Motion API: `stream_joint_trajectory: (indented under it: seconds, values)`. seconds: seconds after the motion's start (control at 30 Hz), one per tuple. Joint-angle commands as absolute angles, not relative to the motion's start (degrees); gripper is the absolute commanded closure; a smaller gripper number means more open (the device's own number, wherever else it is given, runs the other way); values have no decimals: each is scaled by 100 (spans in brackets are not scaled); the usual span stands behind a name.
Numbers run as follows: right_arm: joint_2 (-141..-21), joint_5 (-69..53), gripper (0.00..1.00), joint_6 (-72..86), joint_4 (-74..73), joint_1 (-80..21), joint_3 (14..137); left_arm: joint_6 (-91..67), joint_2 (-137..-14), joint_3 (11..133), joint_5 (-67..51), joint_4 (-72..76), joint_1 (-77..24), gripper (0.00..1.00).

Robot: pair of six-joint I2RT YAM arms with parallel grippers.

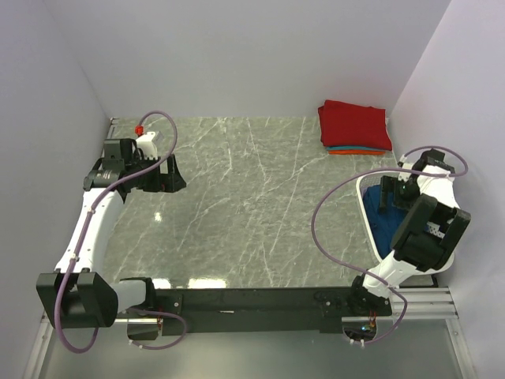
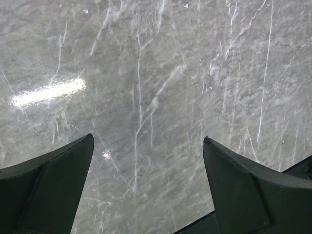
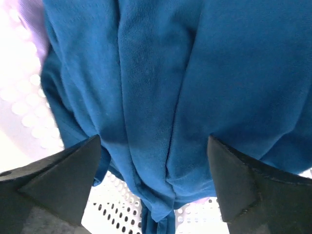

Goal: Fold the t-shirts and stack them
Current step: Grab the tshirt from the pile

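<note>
Now, with your right hand (image 3: 153, 140) spread over the bunched blue shirt (image 3: 156, 73) in the basket (image 3: 24, 102), a shallow pinch may slip.

- The desk (image 1: 260, 205) lies bare across its middle, open from either side.
- The left claw (image 2: 146, 141) hangs spread over bare marble.
- A folded shirt stack (image 1: 355, 126) fills the far right corner, close to the walls.
- A white basket (image 1: 364, 207) at the right edge holds a crumpled blue t-shirt (image 3: 161, 97), with the right claw (image 3: 153, 141) spread just above it.
</note>
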State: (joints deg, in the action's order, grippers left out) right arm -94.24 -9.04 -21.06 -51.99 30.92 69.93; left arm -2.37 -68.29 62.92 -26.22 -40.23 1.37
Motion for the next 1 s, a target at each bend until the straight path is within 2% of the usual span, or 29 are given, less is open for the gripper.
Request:
stream_joint_trajectory:
  seconds: [0.0, 0.07, 0.1, 0.17, 0.2, 0.27, 0.3, 0.8, 0.97]
  values:
    - [-9290, -791, 11, -2276, -4966, 3094, 6856, -149, -6820, 6530, -2804, -4017, 141, 1]
    - [-9211, -835, 22, -2311, -5045, 3094, 6847, -149, -6864, 6574, -2813, -4034, 149, 1]
    - [-9185, -861, 37, -2312, -5080, 3094, 6873, -158, -6873, 6583, -2821, -4034, 149, 1]
    - [-9054, -896, 51, -2329, -5203, 3103, 6987, -150, -6908, 6609, -2839, -4034, 149, 1]
    - [-9001, -905, 64, -2329, -5255, 3103, 7040, -149, -6908, 6618, -2821, -4043, 149, 1]
    - [-8852, -958, 80, -2347, -5440, 3111, 7259, -141, -6908, 6627, -2813, -4052, 149, 0]
    - [-8807, -984, 100, -2347, -5510, 3111, 7347, -132, -6908, 6627, -2813, -4060, 149, 1]
    - [-8051, -2345, 100, -2136, -6680, 3103, 10535, -79, -6855, 6741, -2795, -4096, 141, 1]
    - [-8200, -2935, 100, -1759, -6645, 2560, 11626, -140, -7022, 6943, -2742, -4131, 149, 1]
